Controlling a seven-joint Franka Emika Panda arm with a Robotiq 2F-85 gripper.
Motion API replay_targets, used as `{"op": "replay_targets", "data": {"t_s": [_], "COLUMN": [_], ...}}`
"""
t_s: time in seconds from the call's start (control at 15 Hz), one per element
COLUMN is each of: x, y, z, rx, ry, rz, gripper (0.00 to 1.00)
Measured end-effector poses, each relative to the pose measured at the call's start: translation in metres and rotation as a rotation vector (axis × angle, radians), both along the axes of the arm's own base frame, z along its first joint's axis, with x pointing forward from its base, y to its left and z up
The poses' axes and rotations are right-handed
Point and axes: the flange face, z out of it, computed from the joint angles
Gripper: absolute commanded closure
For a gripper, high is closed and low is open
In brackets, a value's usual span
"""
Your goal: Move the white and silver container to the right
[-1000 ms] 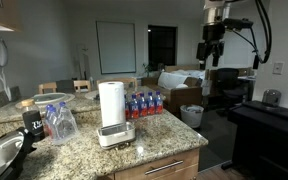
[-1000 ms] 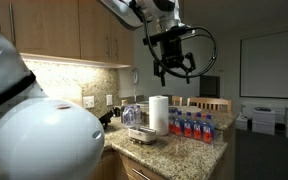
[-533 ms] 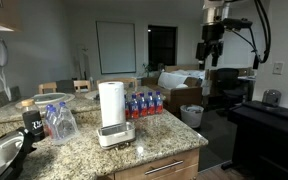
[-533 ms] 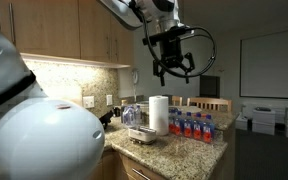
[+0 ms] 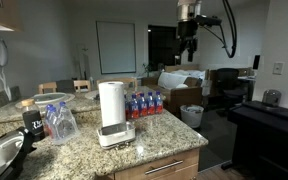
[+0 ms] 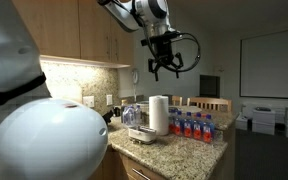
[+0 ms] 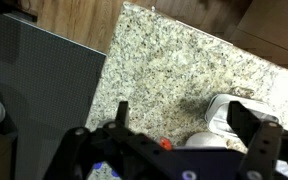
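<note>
**Panda arm above a granite worktop [image 5: 156, 136], three views.**

The gripper [image 5: 188, 52] hangs high in the air, touching nothing. Its fingers [image 6: 154, 72] are spread wide with nothing between them. The wrist view agrees: a dark finger rises at each side of the lower edge, with bare speckled stone in the gap.

The white and silver container [image 5: 115, 134] rests flat on the worktop, far below the fingers and off to one side of them. In both exterior views it sits near the front edge of the stone. It lies at the foot of the paper towel roll [image 5: 111, 102], close against it; whether the two touch cannot be told.

The roll stands upright, its top also well below the fingers. A pack of water bottles [image 5: 144, 104] with blue caps and red labels stands just beside the roll, on the side nearer the fingers. A cluster of clear plastic bottles [image 5: 60, 122] stands on the side of the container farther from the fingers.

In the wrist view the dark grey floor [image 7: 34, 80] lies beyond one finger. A white rounded object [image 7: 222, 108] lies next to the other finger, partly hidden; it cannot be identified from this view.
</note>
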Motion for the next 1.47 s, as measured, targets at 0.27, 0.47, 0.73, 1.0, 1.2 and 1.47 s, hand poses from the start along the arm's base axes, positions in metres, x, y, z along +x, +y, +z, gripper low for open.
{"op": "replay_targets", "data": {"t_s": [0.27, 0.47, 0.73, 1.0, 1.2, 1.47], "x": [0.073, 0.114, 0.134, 0.136, 0.139, 0.14], "y": [0.03, 0.038, 0.05, 0.076, 0.085, 0.085], "z": [-0.02, -0.047, -0.087, -0.118, -0.122, -0.119], "rx": [0.08, 0.179, 0.277, 0.308, 0.304, 0.305], "ry": [0.048, 0.101, 0.221, 0.368, 0.406, 0.404], "rz": [-0.004, -0.074, -0.142, -0.126, -0.121, -0.12], "gripper": [0.0, 0.0, 0.0, 0.0, 0.0, 0.0]}}
